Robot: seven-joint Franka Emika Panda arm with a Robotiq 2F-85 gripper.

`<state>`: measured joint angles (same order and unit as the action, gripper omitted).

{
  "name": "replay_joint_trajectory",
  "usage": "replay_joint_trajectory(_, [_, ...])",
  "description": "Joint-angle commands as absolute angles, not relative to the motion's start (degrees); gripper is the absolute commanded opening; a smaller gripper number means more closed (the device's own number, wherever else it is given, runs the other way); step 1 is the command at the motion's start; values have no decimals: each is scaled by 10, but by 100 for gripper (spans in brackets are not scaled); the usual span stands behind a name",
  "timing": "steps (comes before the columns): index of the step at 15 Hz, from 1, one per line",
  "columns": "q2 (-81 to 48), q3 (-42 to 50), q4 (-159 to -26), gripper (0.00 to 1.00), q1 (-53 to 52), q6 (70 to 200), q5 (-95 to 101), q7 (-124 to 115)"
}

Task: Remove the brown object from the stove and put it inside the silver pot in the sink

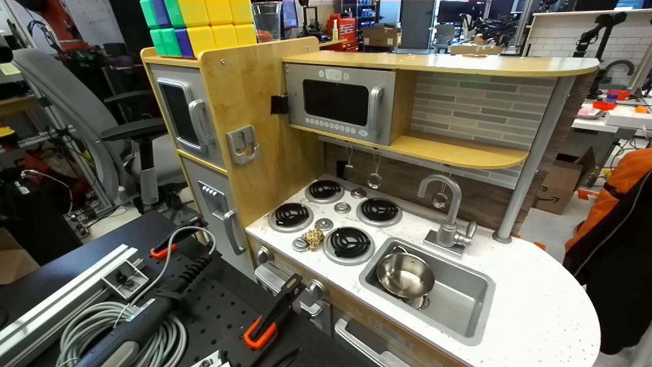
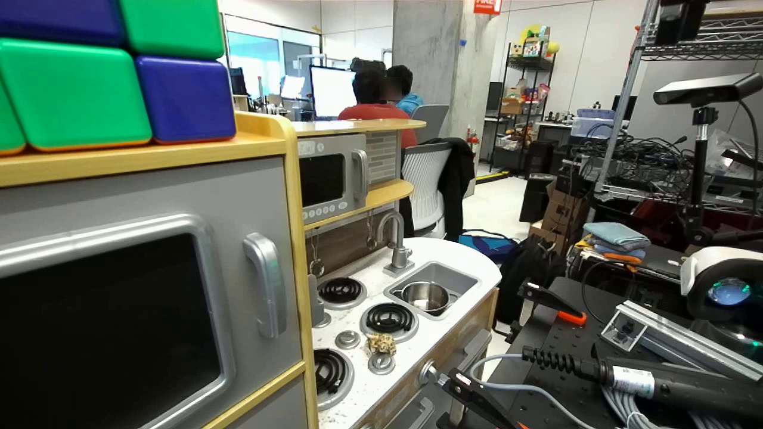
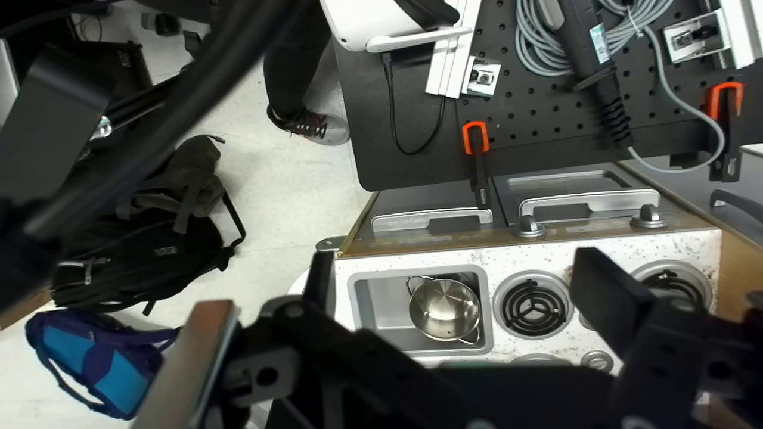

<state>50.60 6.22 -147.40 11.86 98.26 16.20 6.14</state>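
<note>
- The gripper (image 3: 456,262) is spread wide, nothing between its fingers (image 3: 602,295), above the sink (image 3: 381,298) and stove (image 1: 346,220).
- The brown object (image 1: 314,238) lies below it on the stove, just beside a knob (image 1: 300,244); in the wrist view 1 finger seems to hide it.
- Spotted and lumpy, it looks light, probably soft, hardly slippery or fragile.
- Best hold: across its rounded middle, clear of the knob.
- The silver pot (image 3: 444,310) sits below the gripper, in the sink.
</note>
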Motion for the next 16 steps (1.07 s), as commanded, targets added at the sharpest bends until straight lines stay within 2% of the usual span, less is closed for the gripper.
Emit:
replay_joint_trajectory(1, [506,71,-1472,100,106,979,169,54])
replay_joint_trajectory(4, [506,71,-1472,100,106,979,169,54])
replay_joint_trajectory(8, [461,107,-1365,100,87,943,40,38])
replay_joint_trajectory(12, [362,129,-1327,100,78,1047,-64,-6])
replay_joint_trajectory(16, [241,126,-1328,100,65,1213,-187,-41])
